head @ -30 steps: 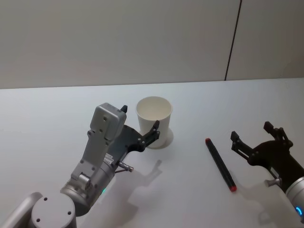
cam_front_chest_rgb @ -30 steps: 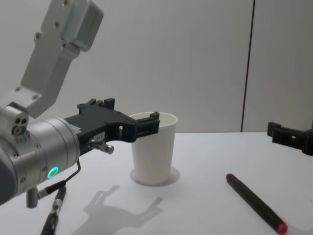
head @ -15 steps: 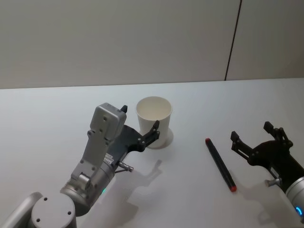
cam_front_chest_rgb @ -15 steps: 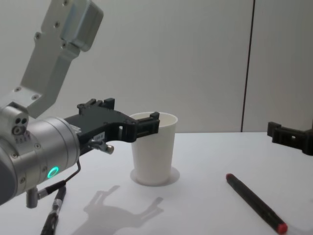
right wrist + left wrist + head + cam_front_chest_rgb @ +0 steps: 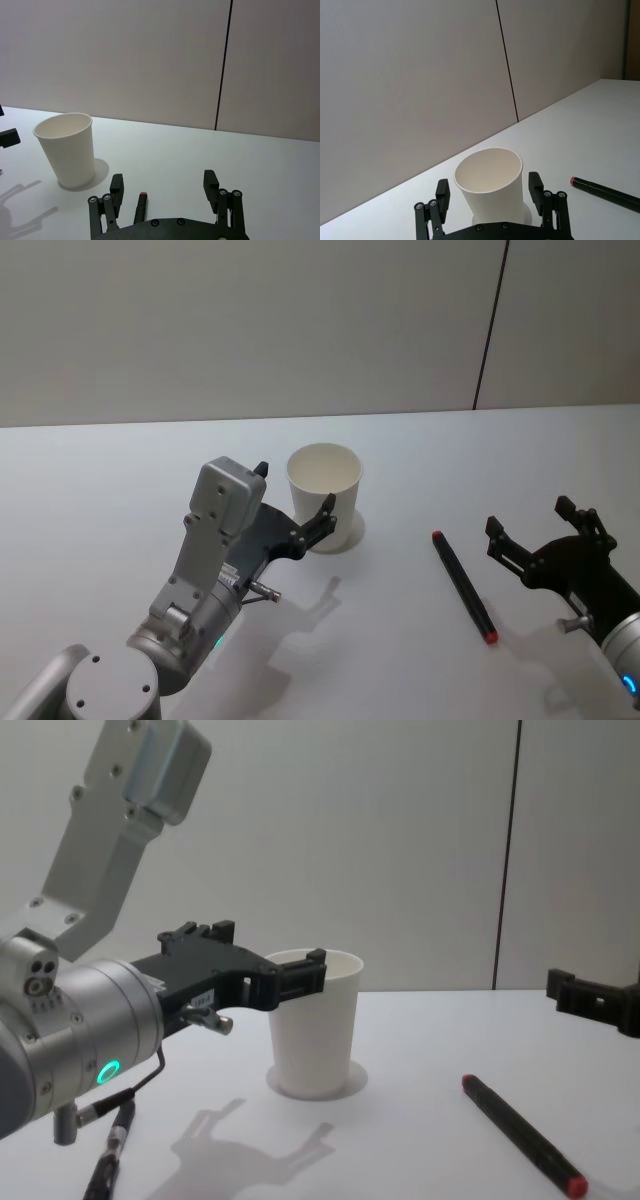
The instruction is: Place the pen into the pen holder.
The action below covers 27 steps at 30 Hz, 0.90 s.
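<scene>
head view: white matte table [image 5: 120,470], plain grey-beige wall [image 5: 250,320] behind it, with one dark vertical seam [image 5: 490,325]. paper-cup pen holder [image 5: 325,480] upright mid-table. left gripper [image 5: 296,486] at the pen holder, fingers spread wide, one on each side. pen [image 5: 463,585] flat on the table, right of the pen holder and apart from it; dark barrel, red at both ends. right gripper [image 5: 528,517] just right of the pen, spread wide, holding nothing.
left wrist view: pen holder between the two pads; contact cannot be told. pen runs out of frame.
right wrist view: pen's red tip between the fingers, the rest hidden behind the gripper body.
chest view: green ring light [image 5: 108,1071] on the left arm; right gripper cropped by the edge.
</scene>
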Motion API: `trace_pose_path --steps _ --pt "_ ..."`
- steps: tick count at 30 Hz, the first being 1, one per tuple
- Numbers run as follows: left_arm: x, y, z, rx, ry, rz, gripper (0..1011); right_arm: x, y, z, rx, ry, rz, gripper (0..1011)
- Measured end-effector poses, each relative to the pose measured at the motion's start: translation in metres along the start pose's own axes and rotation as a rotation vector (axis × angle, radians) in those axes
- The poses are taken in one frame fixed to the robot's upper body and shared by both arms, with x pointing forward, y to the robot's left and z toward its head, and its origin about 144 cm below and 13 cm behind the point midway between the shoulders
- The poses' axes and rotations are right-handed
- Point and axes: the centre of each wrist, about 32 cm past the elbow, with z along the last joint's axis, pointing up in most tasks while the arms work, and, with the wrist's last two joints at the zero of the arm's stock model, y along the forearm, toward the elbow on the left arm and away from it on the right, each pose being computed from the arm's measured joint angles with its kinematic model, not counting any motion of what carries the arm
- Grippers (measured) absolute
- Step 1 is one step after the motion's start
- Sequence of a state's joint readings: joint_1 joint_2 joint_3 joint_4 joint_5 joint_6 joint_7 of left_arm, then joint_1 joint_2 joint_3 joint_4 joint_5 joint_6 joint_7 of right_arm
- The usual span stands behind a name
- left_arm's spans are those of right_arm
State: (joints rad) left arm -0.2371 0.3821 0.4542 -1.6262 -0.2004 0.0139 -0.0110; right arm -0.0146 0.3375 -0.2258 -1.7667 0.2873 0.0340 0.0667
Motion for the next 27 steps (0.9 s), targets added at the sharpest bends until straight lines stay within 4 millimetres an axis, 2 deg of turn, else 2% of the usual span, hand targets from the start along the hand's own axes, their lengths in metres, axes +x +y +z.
trace_pose_path --steps 17,27 --pt "0.0 0.0 0.0 0.0 0.0 0.0 1004 -0.001 0.001 0.0 -0.001 0.001 -0.001 1002" --pt "0.0 0.0 0.0 0.0 0.0 0.0 1004 -0.009 0.015 0.004 -0.06 0.019 -0.035 1002"
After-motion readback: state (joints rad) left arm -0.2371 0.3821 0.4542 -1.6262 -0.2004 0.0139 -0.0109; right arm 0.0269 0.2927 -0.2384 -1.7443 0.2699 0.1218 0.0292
